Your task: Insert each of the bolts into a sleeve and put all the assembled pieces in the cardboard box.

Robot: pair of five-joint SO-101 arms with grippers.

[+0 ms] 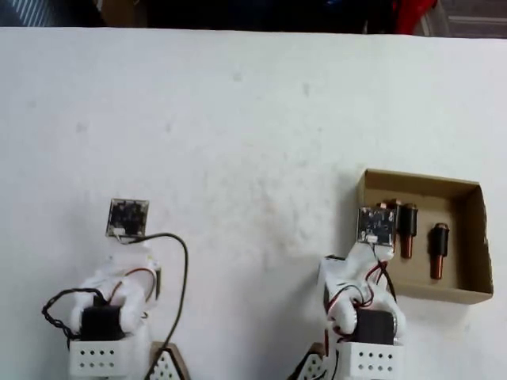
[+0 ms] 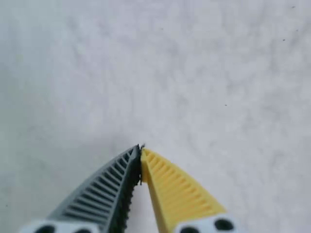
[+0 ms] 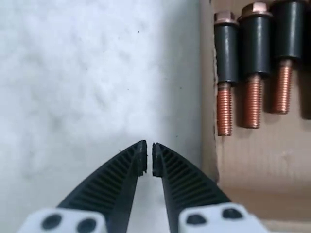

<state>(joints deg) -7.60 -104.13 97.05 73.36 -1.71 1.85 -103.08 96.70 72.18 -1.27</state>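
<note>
Inside cardboard box [image 1: 418,182], copper bolts [image 3: 252,107], black sleeves [image 3: 256,46]

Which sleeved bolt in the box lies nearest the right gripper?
The bolt right beside the cardboard box wall; the other three lie farther inside.

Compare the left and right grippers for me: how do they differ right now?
The left gripper has one grey finger and one yellow finger; the right gripper has two black fingers. The left gripper is over the table, far from the cardboard box; the right gripper is just beside its wall, with four sleeved bolts lying inside. Both are shut and hold nothing.
</note>
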